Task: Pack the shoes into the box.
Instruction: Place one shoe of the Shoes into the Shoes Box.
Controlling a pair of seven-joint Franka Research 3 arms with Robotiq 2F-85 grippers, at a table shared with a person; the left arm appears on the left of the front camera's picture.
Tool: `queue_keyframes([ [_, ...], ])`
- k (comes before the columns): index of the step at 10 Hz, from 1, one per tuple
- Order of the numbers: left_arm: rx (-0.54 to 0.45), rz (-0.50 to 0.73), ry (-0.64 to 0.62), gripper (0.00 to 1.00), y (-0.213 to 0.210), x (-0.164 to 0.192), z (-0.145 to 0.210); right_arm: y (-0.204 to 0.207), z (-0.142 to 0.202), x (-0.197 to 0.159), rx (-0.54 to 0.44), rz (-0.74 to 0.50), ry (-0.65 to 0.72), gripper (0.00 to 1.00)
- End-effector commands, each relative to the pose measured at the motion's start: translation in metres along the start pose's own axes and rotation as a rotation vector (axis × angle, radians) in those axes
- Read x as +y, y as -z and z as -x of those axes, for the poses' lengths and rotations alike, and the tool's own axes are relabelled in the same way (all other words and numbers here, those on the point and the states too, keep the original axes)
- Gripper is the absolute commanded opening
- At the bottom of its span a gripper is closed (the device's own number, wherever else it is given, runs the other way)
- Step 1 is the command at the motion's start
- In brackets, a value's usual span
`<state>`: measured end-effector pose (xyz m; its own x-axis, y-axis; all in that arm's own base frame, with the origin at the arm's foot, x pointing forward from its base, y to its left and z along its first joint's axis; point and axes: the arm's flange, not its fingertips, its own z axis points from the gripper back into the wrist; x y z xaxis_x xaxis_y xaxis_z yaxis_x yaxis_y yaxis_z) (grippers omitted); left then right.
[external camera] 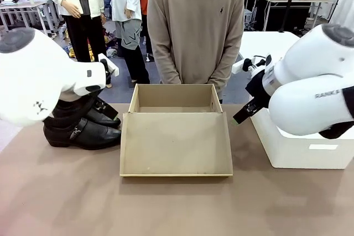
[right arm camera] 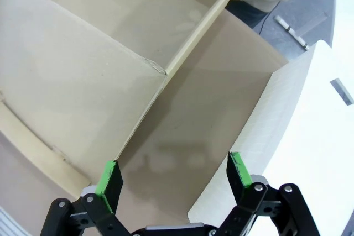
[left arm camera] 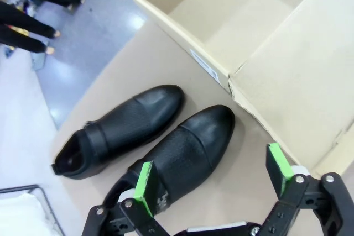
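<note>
Two glossy black shoes [left arm camera: 130, 125] [external camera: 83, 132] stand side by side on the table left of the box, toes toward it. The tan cardboard box [external camera: 176, 98] [left arm camera: 221, 20] [right arm camera: 133, 4] is open, with its lid [external camera: 176, 145] folded flat toward me. My left gripper [left arm camera: 212, 176] hangs open over the shoe [left arm camera: 191, 147] nearer the box, touching nothing. My right gripper [right arm camera: 173, 178] [external camera: 243, 113] is open and holds nothing. It hovers over the strip of table between the box's right side and a white plastic box.
The white plastic box [external camera: 310, 147] [right arm camera: 310, 136] stands right of the cardboard box. A person [external camera: 196, 26] stands at the far edge behind the box, hands low. Bare tabletop [external camera: 177, 208] lies in front of the lid.
</note>
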<state>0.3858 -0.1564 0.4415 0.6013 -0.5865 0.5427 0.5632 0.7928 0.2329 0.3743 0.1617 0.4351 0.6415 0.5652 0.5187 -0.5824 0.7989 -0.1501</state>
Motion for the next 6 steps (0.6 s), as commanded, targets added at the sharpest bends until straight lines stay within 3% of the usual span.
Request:
queue_keyframes([
  [1, 0.025, -0.037, 0.044, 1.00, -0.029, 0.001, -0.006, -0.027, -0.002, 0.000, -0.008, -0.050, -0.033, 1.00],
  [3, 0.002, -0.016, 0.071, 1.00, -0.048, 0.002, -0.008, -0.046, -0.001, 0.000, -0.021, -0.087, -0.059, 1.00],
  [4, -0.026, 0.050, 0.093, 1.00, -0.056, 0.009, -0.005, -0.055, 0.003, -0.003, -0.047, -0.137, -0.088, 1.00],
  [6, -0.093, 0.159, 0.238, 1.00, -0.077, 0.025, 0.003, -0.081, 0.014, -0.016, -0.126, -0.230, -0.154, 1.00],
])
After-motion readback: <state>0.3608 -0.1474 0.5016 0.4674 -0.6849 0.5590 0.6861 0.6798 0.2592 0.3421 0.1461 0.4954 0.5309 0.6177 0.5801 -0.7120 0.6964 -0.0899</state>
